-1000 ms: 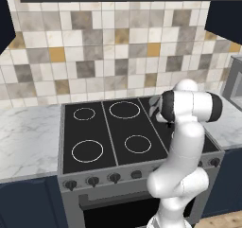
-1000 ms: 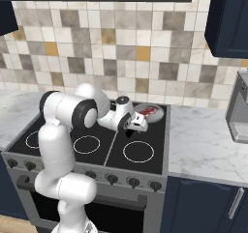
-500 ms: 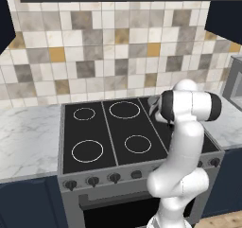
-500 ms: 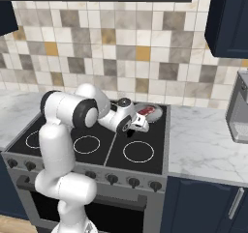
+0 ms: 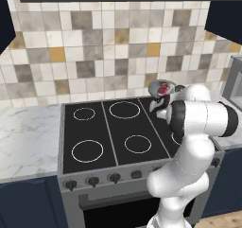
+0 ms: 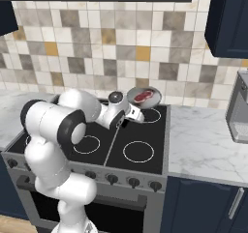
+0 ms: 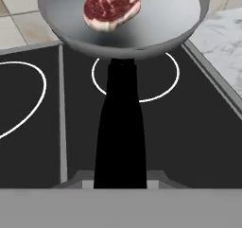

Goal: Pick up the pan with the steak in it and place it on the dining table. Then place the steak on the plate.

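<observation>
The pan (image 7: 125,19) is hanging in the air above the back right burner, at the upper middle of the hand view, with the steak (image 7: 113,4) lying inside it near the middle. The hand (image 6: 131,115) is pinching the pan's long black handle (image 7: 120,127) near its end, probably so the bowl is kept level and the meat is not sliding out. Below it the black stove (image 5: 116,130) is showing its white burner rings, with white marble table (image 6: 208,140) tops on both sides, a patchwork tiled wall (image 5: 108,47) behind, and navy cabinets (image 6: 227,19) in the upper right.
</observation>
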